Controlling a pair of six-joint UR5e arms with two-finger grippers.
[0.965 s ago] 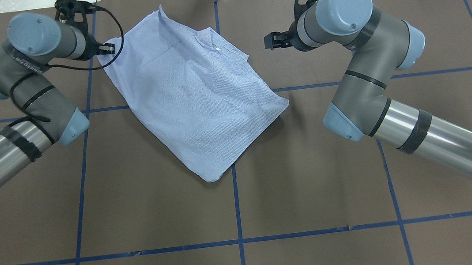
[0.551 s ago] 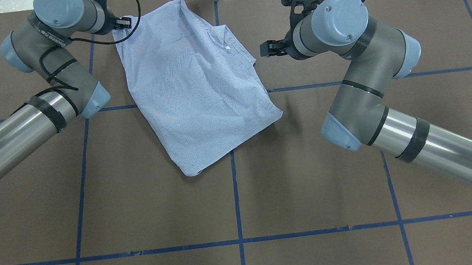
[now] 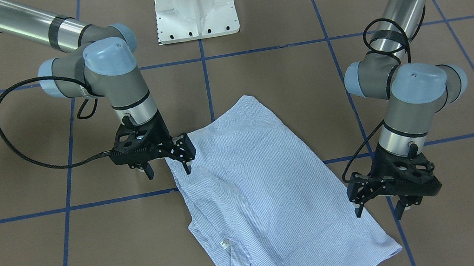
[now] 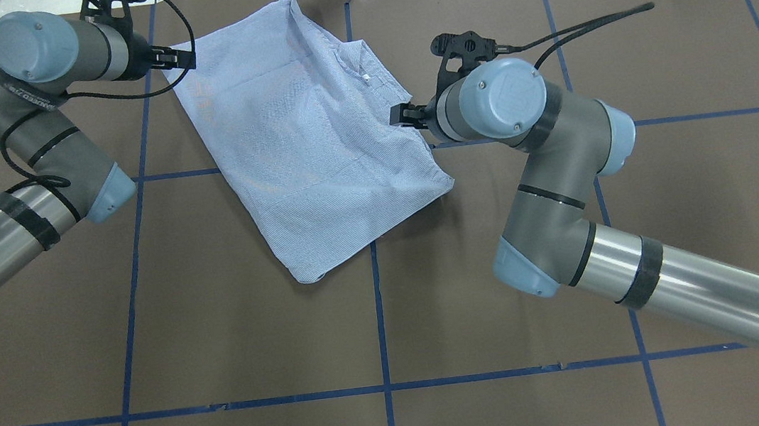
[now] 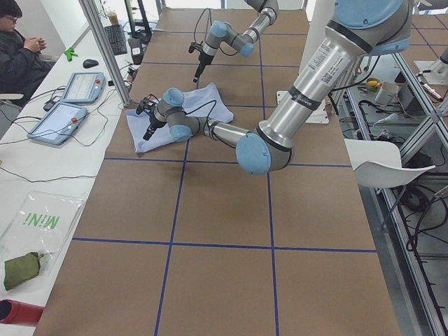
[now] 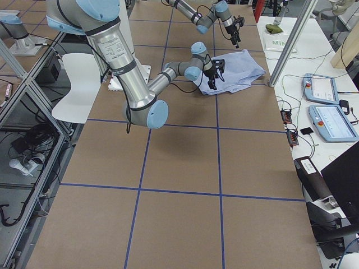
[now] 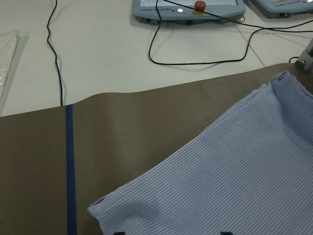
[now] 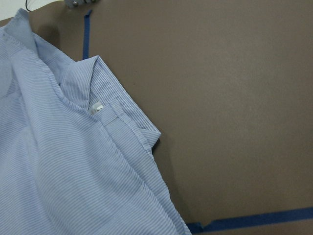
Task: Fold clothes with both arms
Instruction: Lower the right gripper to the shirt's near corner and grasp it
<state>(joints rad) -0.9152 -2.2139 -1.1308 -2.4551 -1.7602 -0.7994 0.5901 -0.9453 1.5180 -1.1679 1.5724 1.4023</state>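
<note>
The light blue striped shirt (image 4: 314, 142) lies folded and skewed on the brown table, with its collar and white neck label (image 4: 367, 77) at the far right. My left gripper (image 4: 179, 57) stands open at the shirt's far left corner; in the front-facing view its fingers (image 3: 379, 212) are wide apart above the shirt's edge (image 3: 269, 194). The left wrist view shows that corner (image 7: 100, 203) lying flat. My right gripper (image 4: 404, 114) is open at the shirt's right edge, just below the collar, one finger over the cloth (image 3: 167, 167). The right wrist view shows the collar and label (image 8: 96, 106).
The white pedestal base (image 3: 195, 8) stands at the robot's side. Blue tape lines (image 4: 380, 327) cross the table. Past the far edge is a white bench with teach pendants (image 7: 188, 10) and cables. A person (image 5: 17, 42) sits there.
My right arm has swung left, up to the shirt's right edge. My left gripper has moved left and a little nearer, and the shirt's far left corner came with it.
</note>
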